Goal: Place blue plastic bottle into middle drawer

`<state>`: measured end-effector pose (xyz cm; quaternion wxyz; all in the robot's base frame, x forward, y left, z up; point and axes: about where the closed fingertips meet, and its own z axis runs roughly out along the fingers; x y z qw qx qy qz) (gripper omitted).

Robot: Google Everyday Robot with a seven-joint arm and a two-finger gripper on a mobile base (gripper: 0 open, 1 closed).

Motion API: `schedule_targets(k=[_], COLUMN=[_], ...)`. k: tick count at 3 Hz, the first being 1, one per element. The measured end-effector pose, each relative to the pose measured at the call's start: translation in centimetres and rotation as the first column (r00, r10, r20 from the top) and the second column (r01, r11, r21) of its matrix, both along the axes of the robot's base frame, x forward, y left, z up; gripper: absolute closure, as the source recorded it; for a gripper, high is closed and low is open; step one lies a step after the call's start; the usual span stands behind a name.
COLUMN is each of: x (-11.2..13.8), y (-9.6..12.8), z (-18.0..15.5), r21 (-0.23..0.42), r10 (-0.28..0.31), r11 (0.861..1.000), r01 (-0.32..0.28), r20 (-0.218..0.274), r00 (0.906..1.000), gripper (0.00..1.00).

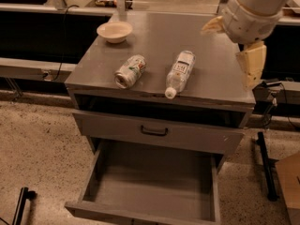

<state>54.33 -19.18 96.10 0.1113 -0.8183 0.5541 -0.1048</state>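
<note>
The blue plastic bottle [180, 73] is clear with a white cap and a white label. It lies on its side on the grey cabinet top [159, 36], cap towards the front edge. My gripper [249, 65] hangs in the air over the right edge of the cabinet top, to the right of the bottle and apart from it. It holds nothing. The middle drawer [150, 184] is pulled out wide below, and its flat grey floor is bare.
A silver-green drink can [130, 71] lies left of the bottle. A cream bowl [114, 31] stands at the back left of the top. A shut drawer front with a black handle [154, 131] sits above the open drawer. Black stands and cables are on the floor to the right.
</note>
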Motion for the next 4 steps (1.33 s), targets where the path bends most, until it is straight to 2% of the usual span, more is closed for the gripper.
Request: schedule_targets(k=[1,2,3,4], x=[3.5,5.4,6.5,8.1], y=[0.5,2.4,4.8,6.1], z=[-2.2,-4.3,-7.4,-10.1], r21=[-0.068,-0.065,-0.046,-0.047], r10=[0.181,0.358,0.503,0.576], r11=[0.981,0.931,0.861,0.812], r01=[-0.182,-0.36,-0.507,-0.581], r20=[-0.027,-0.04,-0.069,-0.097], r00=[0.9831,0.9328,0.8614,0.812], gripper=[0.0,0.0,0.0,0.0])
